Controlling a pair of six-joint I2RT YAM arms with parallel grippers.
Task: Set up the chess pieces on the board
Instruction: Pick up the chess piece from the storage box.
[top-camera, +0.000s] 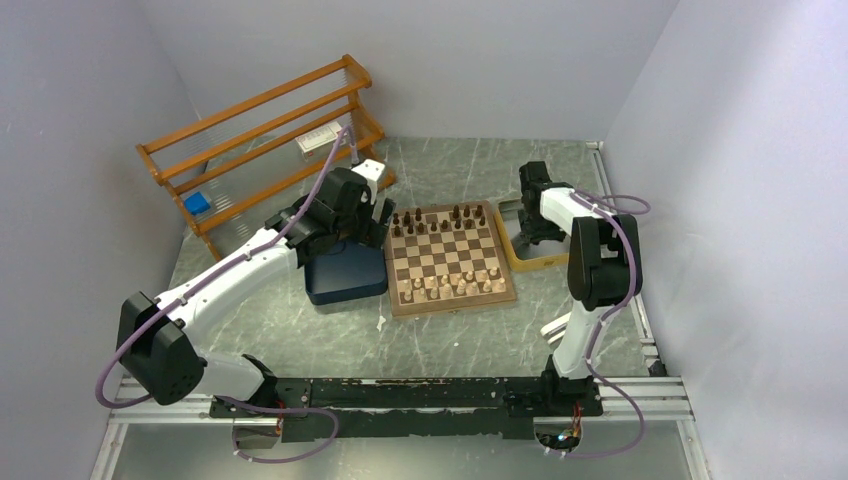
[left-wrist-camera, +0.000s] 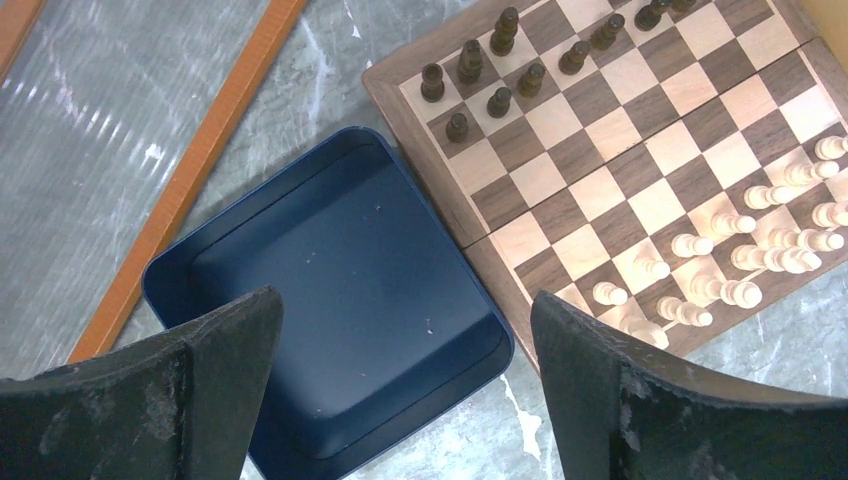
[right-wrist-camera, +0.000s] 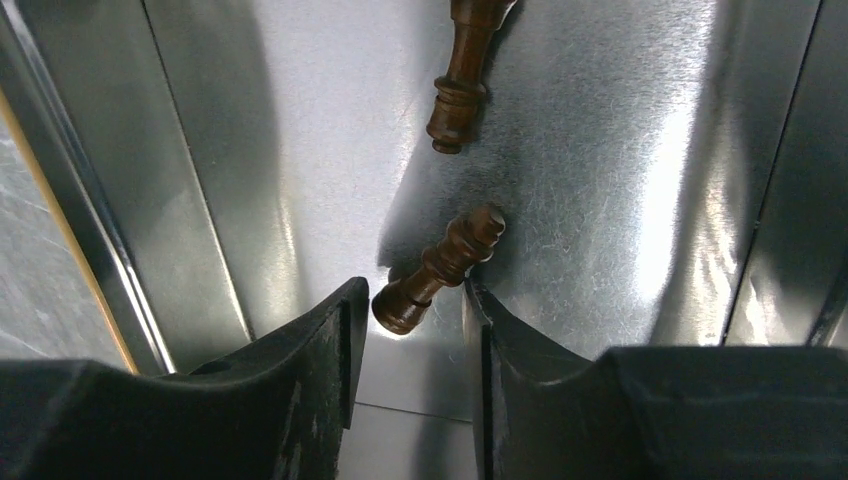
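You have plain pale-grey walls (top-camera: 480, 60) around a grey marbled tabletop (top-camera: 330, 335) (white-veined, faintly glossy). An orange wooden rack (top-camera: 250, 106) stands at your back left, in even light.

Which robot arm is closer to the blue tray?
Left. The left arm hangs over the blue tray, jaws wide open; the right arm is across the board, reaching into the metal tray.

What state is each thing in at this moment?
Left claw: open, empty, above blue tray.
Right claw: straddling a lying chess piece; grip unclear.
Blue tray: nothing visible inside.
Metal tray: holds that piece and another piece, both lying.
Board: open flat; dark side incomplete.
Cream chessmen: upright on board.
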